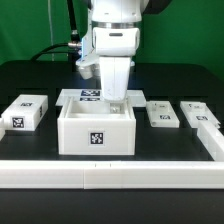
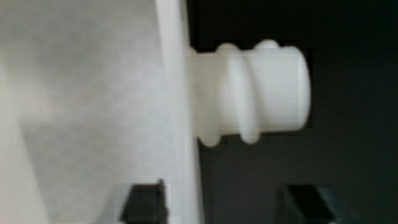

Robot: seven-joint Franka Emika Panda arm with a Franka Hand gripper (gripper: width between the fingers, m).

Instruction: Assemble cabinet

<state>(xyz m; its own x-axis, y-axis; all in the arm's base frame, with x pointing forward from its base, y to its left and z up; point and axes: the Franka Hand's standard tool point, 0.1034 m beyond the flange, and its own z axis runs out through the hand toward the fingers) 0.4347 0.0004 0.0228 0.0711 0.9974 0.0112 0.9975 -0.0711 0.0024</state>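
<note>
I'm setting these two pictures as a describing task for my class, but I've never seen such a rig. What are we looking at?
The white machine is a robot arm with a two-finger gripper. The wide picture comes from a camera off the arm; the close-up comes from a camera on its wrist. On the black table stands the cabinet, an open white box with a square tag on its front. Smaller white tagged parts lie beside it: a block on the exterior view's left, a flat piece and a further piece on its right. The gripper hangs at the box's back wall. In the close-up a ridged white knob sticks out of a white panel, and the black fingertips stand apart, with nothing visibly pinched between them.
</note>
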